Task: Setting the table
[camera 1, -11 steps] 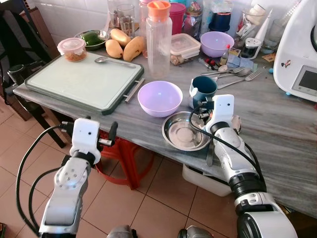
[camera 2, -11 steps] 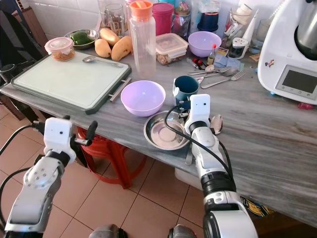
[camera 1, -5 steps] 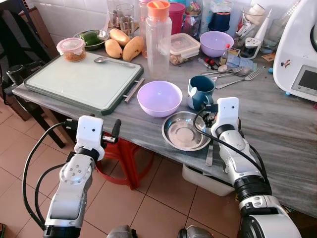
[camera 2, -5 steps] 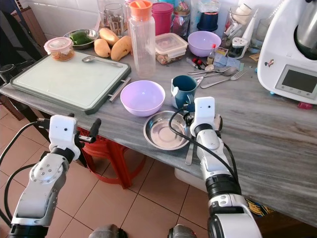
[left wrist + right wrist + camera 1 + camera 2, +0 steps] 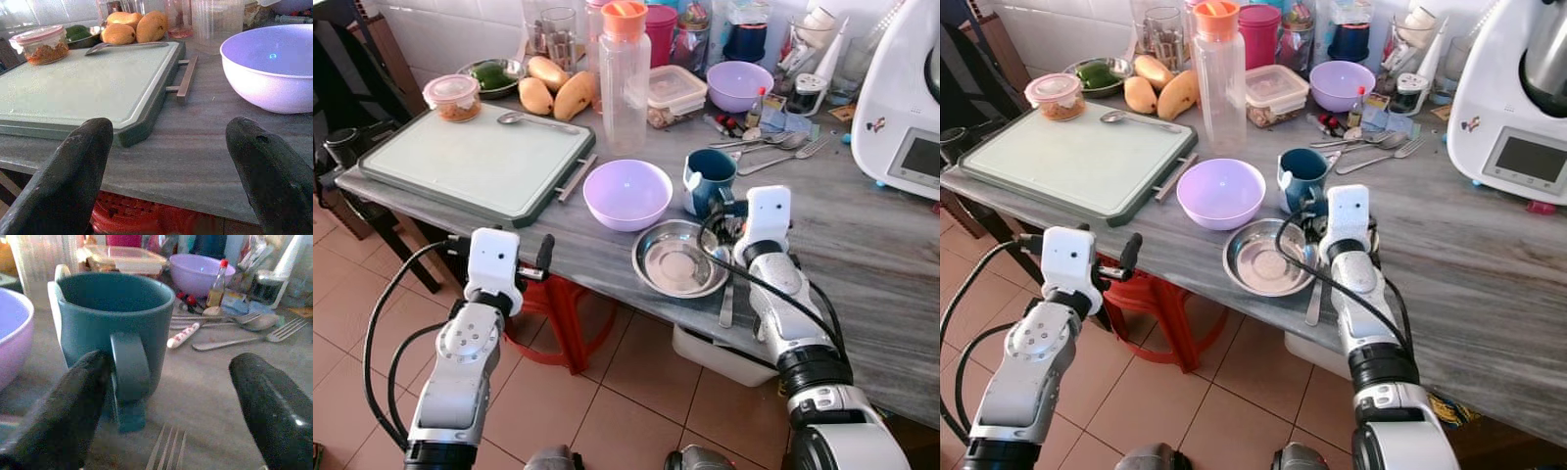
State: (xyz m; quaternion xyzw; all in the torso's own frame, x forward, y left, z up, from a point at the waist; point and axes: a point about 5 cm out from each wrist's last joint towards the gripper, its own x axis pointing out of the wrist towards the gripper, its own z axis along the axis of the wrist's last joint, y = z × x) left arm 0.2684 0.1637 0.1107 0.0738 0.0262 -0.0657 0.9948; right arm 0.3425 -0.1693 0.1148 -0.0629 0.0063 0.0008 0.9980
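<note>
Teal ceramic mug (image 5: pixel 110 325) near the grey tabletop's (image 5: pixel 862 255) front edge faces your right gripper (image 5: pixel 161 416), fingers spread; left gripper (image 5: pixel 171 171) spread too, off that edge.

My right gripper (image 5: pixel 166 401) sat spread just in front of the mug (image 5: pixel 110 330), its handle beside one finger, a fork (image 5: pixel 164 450) underneath. The bowl (image 5: pixel 628 193) and steel dish (image 5: pixel 678 259) crowded the left side. I saw bare counter (image 5: pixel 862 245) to the right.
</note>
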